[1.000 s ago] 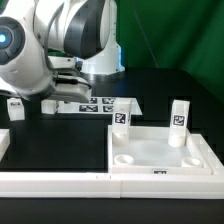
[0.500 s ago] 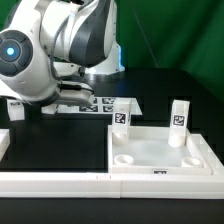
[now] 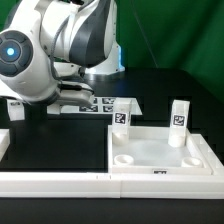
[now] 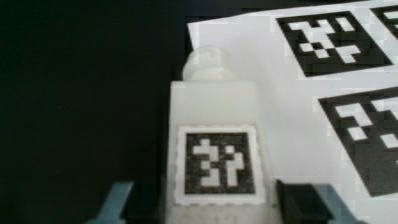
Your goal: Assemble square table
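Observation:
In the wrist view a white leg (image 4: 217, 120) with a black-and-white tag lies on the black table, its peg end by the marker board (image 4: 329, 60). My gripper (image 4: 214, 203) straddles the leg's tagged end. Its jaws are closing on the leg. The fingertips (image 4: 121, 200) touch the leg. In the exterior view the arm (image 3: 55, 50) hides my gripper and most of this leg. The square tabletop (image 3: 158, 152) lies at the exterior view's lower right. Two legs (image 3: 122, 114) (image 3: 178, 116) stand upright at its far corners. Another leg (image 3: 14, 108) lies at the exterior view's left.
The marker board (image 3: 95, 103) lies behind the tabletop, partly under the arm. A long white border rail (image 3: 50, 182) runs along the front edge, joined by the tabletop's front rim. Another white piece (image 3: 3, 142) shows at the exterior view's left edge.
The arm has shifted slightly toward the exterior view's right and come down over the table near the marker board. Its gripper is closing on the leg.

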